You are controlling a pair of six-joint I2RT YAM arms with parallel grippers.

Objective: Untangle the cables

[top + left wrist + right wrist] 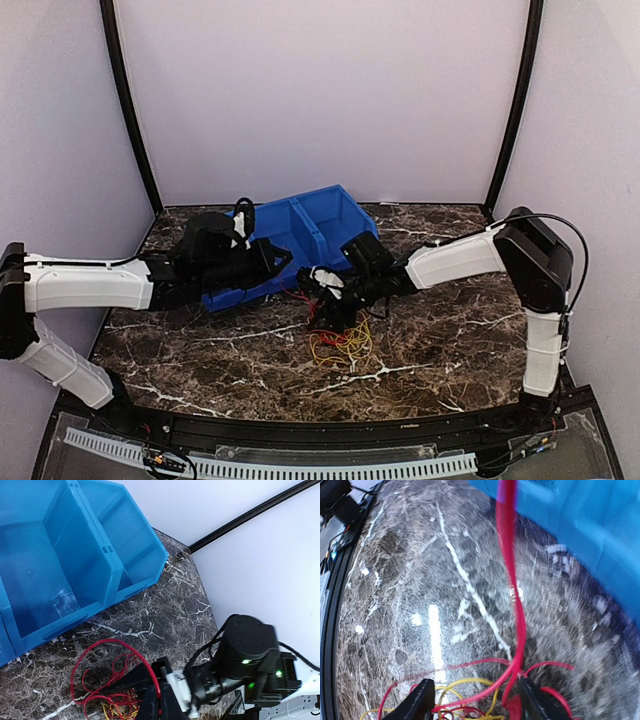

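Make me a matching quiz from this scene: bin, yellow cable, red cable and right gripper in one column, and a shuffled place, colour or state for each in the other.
Things:
1 bin
2 yellow cable
3 red cable
4 right gripper

Descriptions:
A jaws apart over the tangle
B stretches from the tangle up toward the bin
C blue, behind the tangle
D lies on the tangle's near side

Pairs: 1-C, 2-D, 3-B, 4-A
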